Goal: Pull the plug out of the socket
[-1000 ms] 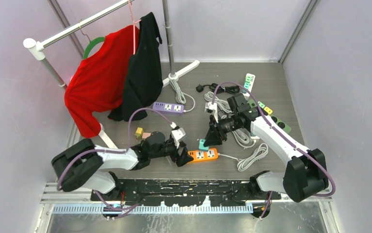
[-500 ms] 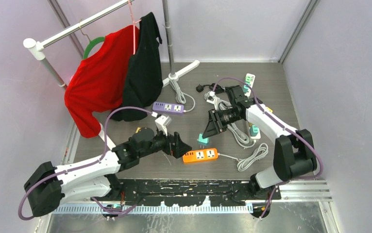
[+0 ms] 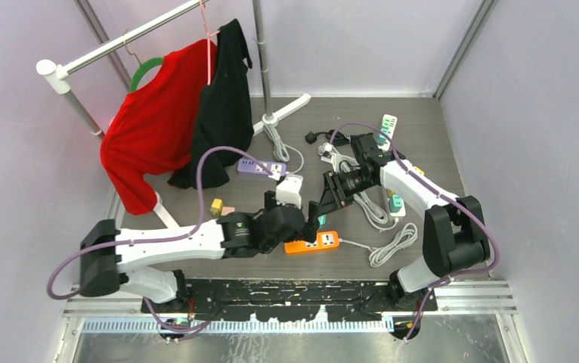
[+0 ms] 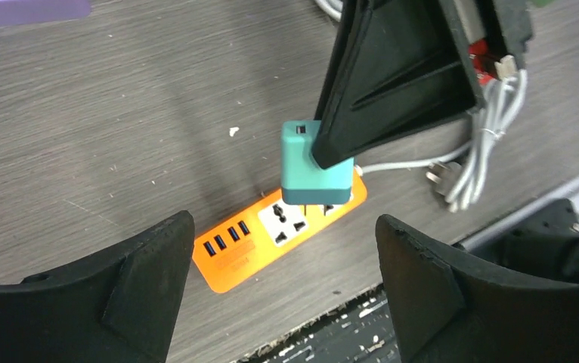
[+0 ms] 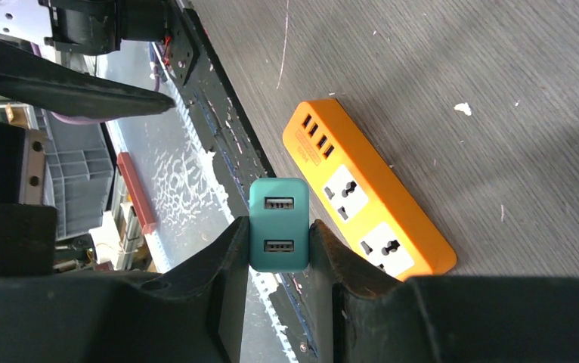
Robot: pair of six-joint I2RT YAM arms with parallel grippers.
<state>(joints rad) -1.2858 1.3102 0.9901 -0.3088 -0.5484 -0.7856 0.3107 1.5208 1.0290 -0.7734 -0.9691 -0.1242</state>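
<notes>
Plug [image 5: 278, 219] tight in right pincer [image 5: 279, 229]

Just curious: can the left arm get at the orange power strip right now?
Probably yes: the open left gripper hovers well above the orange power strip, whose USB end lies bare. The right gripper holds the teal plug lifted clear of it.

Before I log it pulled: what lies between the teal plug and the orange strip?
Only air; the right wrist view shows the teal plug, in the right gripper, clear of the orange strip.
</notes>
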